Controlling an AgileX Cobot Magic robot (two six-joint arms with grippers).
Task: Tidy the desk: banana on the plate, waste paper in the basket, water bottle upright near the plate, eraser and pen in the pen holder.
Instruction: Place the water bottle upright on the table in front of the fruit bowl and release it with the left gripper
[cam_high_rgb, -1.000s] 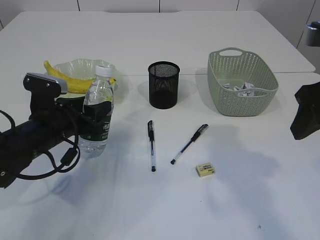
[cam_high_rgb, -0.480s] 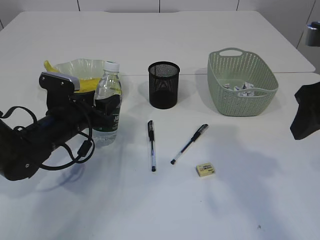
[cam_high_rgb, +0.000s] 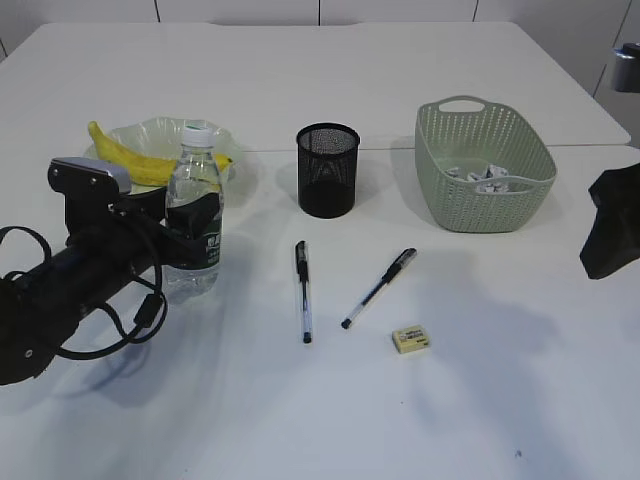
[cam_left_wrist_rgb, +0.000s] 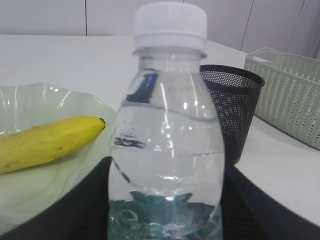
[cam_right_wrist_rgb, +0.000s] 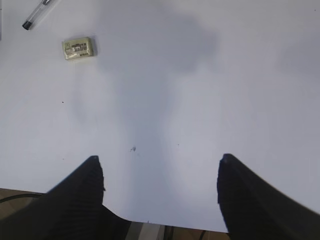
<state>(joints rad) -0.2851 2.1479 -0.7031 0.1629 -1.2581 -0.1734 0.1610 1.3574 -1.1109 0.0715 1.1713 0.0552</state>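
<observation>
The water bottle (cam_high_rgb: 193, 215) stands upright just in front of the plate (cam_high_rgb: 165, 133), its base at or just above the desk (cam_high_rgb: 330, 400). My left gripper (cam_high_rgb: 188, 228) is shut on its green label. In the left wrist view the bottle (cam_left_wrist_rgb: 167, 145) fills the gap of the left gripper (cam_left_wrist_rgb: 166, 210). The banana (cam_high_rgb: 130, 160) lies on the plate. Two pens (cam_high_rgb: 302, 290) (cam_high_rgb: 378, 288) and the eraser (cam_high_rgb: 410, 340) lie mid-desk, in front of the pen holder (cam_high_rgb: 327, 170). Waste paper (cam_high_rgb: 485, 176) sits in the basket (cam_high_rgb: 440, 170). My right gripper (cam_right_wrist_rgb: 159, 167) hangs open over bare desk.
The right arm (cam_high_rgb: 612, 235) hovers at the right edge of the exterior view, right of the basket. In the right wrist view the eraser (cam_right_wrist_rgb: 77, 48) and a pen tip (cam_right_wrist_rgb: 35, 16) lie far ahead, and the desk's near edge runs just under the fingers.
My left gripper swung the bottle right toward the plate, then back left and slightly nearer. The bottle was tilted a second ago and now stands straight. The right arm has not moved.
</observation>
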